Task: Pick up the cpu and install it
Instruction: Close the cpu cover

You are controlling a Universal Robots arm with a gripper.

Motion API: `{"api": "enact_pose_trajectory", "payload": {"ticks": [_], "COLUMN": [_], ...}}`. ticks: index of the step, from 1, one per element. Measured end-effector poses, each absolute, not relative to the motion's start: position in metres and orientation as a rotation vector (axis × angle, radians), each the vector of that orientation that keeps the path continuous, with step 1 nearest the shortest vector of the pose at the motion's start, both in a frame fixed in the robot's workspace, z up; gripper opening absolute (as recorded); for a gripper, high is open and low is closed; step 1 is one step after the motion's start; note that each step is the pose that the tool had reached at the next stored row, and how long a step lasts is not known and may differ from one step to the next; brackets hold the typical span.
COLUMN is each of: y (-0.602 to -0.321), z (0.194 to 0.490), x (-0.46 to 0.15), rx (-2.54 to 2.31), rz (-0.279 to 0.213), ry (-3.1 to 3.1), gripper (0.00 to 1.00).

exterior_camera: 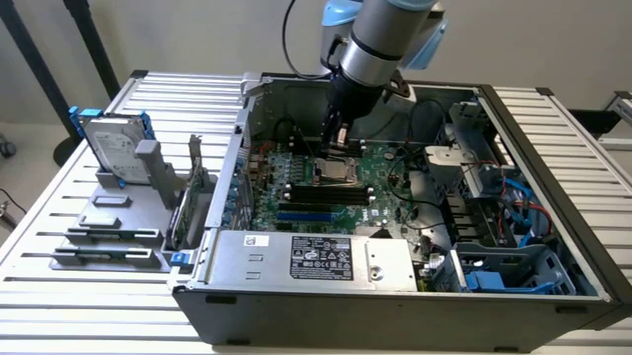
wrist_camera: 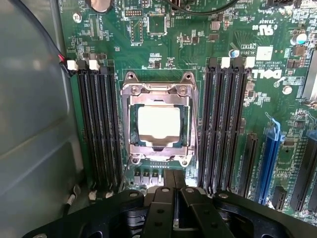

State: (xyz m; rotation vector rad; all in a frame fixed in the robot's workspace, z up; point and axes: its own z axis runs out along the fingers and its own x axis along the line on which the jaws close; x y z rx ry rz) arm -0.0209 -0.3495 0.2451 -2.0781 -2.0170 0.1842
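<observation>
Wrist view looks straight down on the cpu [wrist_camera: 158, 125], which lies flat inside the metal socket frame [wrist_camera: 159, 88], midway between the two banks of black memory slots [wrist_camera: 99, 129]. The gripper [wrist_camera: 174, 174] has its two fingers pressed together with nothing between them. The chip lies just beyond their tips, apart from them, on the line along which they point. Being square, the chip has no long side to speak of; its edges run with the memory slots. In the exterior view the gripper [exterior_camera: 341, 137] hangs at the upper middle of the frame, inside the open computer case [exterior_camera: 395, 303], just above the socket. To my eye the chip already sits in its place. On the green motherboard [wrist_camera: 198, 29] a white Dell mark [wrist_camera: 267, 74] can be read; the sticker on the power supply [exterior_camera: 321, 257] is too fine to make out.
</observation>
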Motion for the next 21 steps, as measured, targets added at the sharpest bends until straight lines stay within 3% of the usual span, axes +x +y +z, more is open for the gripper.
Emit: {"api": "enact_pose_trajectory", "payload": {"ticks": [21], "y": [-0.346], "z": [0.223], "x": [-0.024], "rx": [-2.077], "rz": [0.168], "ry": [-1.993], "gripper": [0.11]}}
